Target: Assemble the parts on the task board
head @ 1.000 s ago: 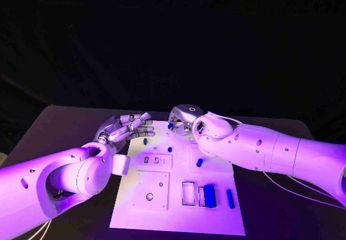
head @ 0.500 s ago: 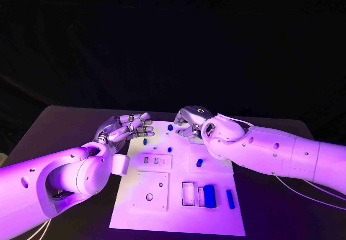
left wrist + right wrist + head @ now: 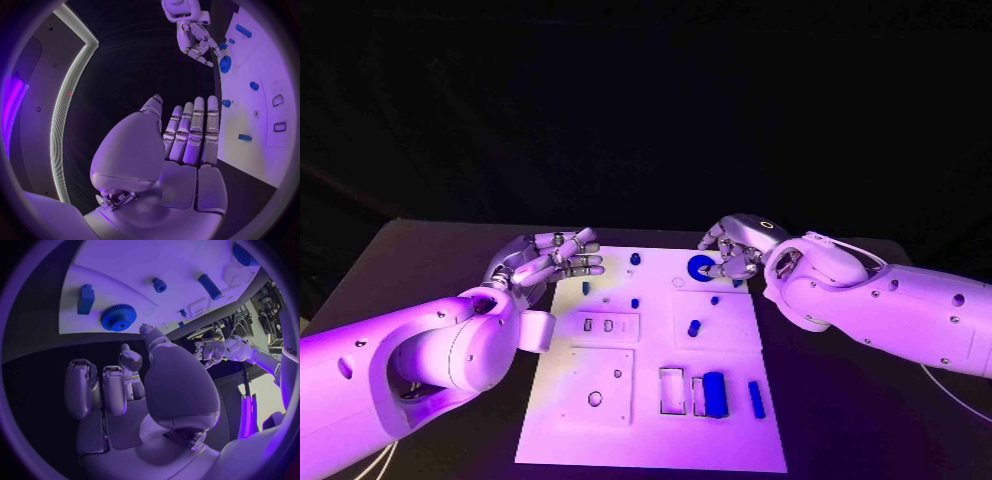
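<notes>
Task board (image 3: pixel 733 420), near end: long blue block (image 3: pixel 715 393) standing in a rect. slot, thin blue bar (image 3: pixel 756 398) just right of it. Mid-board: short blue peg (image 3: pixel 694 327). Far end: blue gear (image 3: pixel 701 266) lying flat on the board, right hand (image 3: pixel 737 256) just beside it, fingers closed, holding nothing. Left hand (image 3: pixel 548 260) at board's far-left edge, fingers straight, empty. Right wrist view shows the gear's teeth (image 3: pixel 119 317); head view doesn't.

smooth white arms, rounded joint housings, small dark screws, silver segmented fingers (image 3: pixel 195 132)
</notes>
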### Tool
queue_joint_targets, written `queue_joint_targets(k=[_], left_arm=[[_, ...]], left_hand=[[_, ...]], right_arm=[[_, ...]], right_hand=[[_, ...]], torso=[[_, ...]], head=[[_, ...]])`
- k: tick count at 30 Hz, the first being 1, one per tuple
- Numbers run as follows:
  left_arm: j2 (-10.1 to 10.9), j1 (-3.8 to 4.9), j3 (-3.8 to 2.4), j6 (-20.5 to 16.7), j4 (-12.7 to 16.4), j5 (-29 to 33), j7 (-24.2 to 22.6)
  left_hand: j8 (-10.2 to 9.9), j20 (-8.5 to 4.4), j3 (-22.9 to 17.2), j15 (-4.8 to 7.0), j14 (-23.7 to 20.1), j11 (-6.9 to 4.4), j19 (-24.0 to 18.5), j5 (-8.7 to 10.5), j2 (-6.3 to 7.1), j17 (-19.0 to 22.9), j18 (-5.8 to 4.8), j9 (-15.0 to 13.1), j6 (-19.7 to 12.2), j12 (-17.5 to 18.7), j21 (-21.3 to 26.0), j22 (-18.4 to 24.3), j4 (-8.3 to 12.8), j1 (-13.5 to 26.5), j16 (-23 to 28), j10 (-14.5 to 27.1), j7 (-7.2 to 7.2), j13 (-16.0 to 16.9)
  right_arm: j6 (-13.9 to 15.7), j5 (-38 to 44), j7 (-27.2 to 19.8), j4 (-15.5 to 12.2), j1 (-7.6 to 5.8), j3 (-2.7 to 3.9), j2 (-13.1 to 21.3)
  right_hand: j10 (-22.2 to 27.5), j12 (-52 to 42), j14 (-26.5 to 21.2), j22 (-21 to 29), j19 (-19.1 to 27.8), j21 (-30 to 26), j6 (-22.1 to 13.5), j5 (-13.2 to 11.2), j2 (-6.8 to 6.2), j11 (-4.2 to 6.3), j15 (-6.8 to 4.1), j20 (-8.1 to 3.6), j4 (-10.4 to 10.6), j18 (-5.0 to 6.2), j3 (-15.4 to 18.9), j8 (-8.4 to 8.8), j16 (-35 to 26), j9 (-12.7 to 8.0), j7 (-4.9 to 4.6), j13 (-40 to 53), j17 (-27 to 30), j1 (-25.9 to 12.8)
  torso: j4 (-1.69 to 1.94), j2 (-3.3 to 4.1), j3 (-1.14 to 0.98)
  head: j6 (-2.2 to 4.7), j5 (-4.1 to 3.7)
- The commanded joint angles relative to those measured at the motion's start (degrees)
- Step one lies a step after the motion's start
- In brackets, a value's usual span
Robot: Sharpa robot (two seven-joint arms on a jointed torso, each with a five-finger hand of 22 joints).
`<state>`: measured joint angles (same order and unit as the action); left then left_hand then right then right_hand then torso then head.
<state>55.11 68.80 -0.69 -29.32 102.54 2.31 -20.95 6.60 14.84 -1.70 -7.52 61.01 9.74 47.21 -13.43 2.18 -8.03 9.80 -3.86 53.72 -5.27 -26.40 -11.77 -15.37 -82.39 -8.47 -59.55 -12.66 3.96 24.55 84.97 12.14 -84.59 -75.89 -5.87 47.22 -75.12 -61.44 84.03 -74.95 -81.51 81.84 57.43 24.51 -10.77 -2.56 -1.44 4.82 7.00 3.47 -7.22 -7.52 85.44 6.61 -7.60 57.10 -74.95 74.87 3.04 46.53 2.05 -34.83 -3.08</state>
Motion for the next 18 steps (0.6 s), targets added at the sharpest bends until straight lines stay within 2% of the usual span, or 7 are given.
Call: queue_joint_targets(k=[1,5,14,18], left_arm=[[-0.11,0.11,-0.05,1.44,0.0,-0.29,-0.04],[-0.12,0.11,-0.05,1.48,-0.11,-0.29,0.0],[-0.27,0.11,-0.04,1.56,-0.31,-0.29,0.06],[-0.32,0.11,-0.04,1.6,-0.37,-0.29,0.12]], left_hand=[[-0.36,-0.04,0.16,-0.17,-0.21,0.38,-0.45,0.23,0.38,-0.08,0.47,0.02,0.03,0.27,-0.2,-0.06,-0.03,-0.38,0.4,0.09,-0.47,-0.01],[-0.36,-0.04,0.16,-0.17,-0.21,0.38,-0.45,0.23,0.38,-0.08,0.47,0.02,0.03,0.27,-0.2,-0.06,-0.03,-0.38,0.4,0.09,-0.47,-0.01],[-0.36,-0.04,0.16,-0.17,-0.21,0.38,-0.45,0.23,0.38,-0.08,0.47,0.02,0.03,0.27,-0.2,-0.06,-0.03,-0.39,0.4,0.09,-0.47,-0.01],[-0.37,-0.04,0.15,-0.17,-0.2,0.37,-0.45,0.23,0.39,-0.09,0.49,0.02,0.04,0.28,-0.23,-0.07,-0.01,-0.41,0.42,0.07,-0.45,0.0]], right_arm=[[-3.63,-3.62,0.42,0.12,-0.02,0.04,0.7],[-5.52,-4.05,0.93,0.69,-0.01,0.04,1.09],[-6.66,-4.37,1.16,2.05,0.0,0.04,0.13],[-7.0,-4.54,1.25,2.82,-0.01,0.04,-0.6]], right_hand=[[-1.5,-8.53,4.59,-3.75,-0.9,0.72,-1.34,0.61,0.48,-0.39,0.4,0.24,1.13,-0.73,2.41,-0.96,1.46,0.38,-0.22,8.97,-8.15,0.16],[-3.23,-13.65,4.96,-4.92,-1.6,1.38,-2.68,0.75,0.89,-0.72,0.66,0.62,2.39,-0.98,4.69,-2.03,2.48,0.78,-0.6,14.61,-10.19,0.89],[-3.27,-14.74,5.07,-5.49,-1.91,1.67,-3.63,1.12,1.33,-0.98,0.89,0.81,3.26,-1.08,5.92,-2.76,2.82,1.02,-0.76,15.83,-10.88,1.69],[-3.27,-14.95,5.13,-5.66,-2.01,1.76,-3.87,1.21,1.43,-1.04,0.95,0.87,3.59,-1.11,6.27,-2.95,2.95,1.08,-0.82,16.07,-11.17,1.75]], torso=[[0.04,-0.11,-0.03],[-0.02,-0.05,-0.01],[0.02,-0.07,0.11],[0.03,-0.05,0.09]], head=[[-0.11,-0.08],[-0.18,-0.1],[-0.4,-0.3],[-0.48,-0.3]])
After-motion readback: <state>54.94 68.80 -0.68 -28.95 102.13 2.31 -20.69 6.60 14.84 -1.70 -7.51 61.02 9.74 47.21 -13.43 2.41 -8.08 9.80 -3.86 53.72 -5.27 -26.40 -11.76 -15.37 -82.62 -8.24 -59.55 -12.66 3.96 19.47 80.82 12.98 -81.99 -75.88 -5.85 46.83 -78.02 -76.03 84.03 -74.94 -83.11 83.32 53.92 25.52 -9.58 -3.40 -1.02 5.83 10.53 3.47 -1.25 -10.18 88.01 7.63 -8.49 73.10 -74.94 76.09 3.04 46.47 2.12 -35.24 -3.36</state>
